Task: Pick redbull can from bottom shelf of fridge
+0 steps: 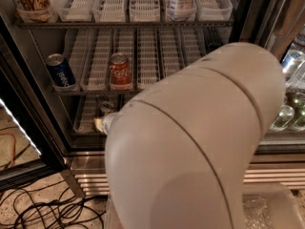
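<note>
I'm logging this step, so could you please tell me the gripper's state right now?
Gripper: cannot be told; it sits at the bottom shelf, mostly hidden behind the arm.

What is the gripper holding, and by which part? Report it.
It cannot be told. The gripper, mostly hidden behind the bulky white arm, sits at the lowest white slotted shelf, beside a slim silver-topped can.

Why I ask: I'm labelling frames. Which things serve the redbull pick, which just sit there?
Job: redbull can, bottom shelf, fridge, gripper mostly hidden behind the arm at that shelf.
Lying about: Pepsi can, Coke can, floor cables, neighbouring cooler's cans.
</note>
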Controlling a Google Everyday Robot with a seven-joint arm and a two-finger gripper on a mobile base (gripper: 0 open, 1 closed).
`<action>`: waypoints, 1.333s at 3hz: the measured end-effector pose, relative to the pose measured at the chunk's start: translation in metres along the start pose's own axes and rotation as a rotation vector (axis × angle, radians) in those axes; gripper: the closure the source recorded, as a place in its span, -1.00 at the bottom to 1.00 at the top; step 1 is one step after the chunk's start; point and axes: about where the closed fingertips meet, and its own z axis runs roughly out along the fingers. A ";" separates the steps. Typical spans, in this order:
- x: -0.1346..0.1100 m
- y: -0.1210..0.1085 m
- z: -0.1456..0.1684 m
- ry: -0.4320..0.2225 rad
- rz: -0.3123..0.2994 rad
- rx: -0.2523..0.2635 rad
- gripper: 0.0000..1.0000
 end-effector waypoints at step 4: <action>0.034 0.030 -0.076 -0.009 0.173 0.007 1.00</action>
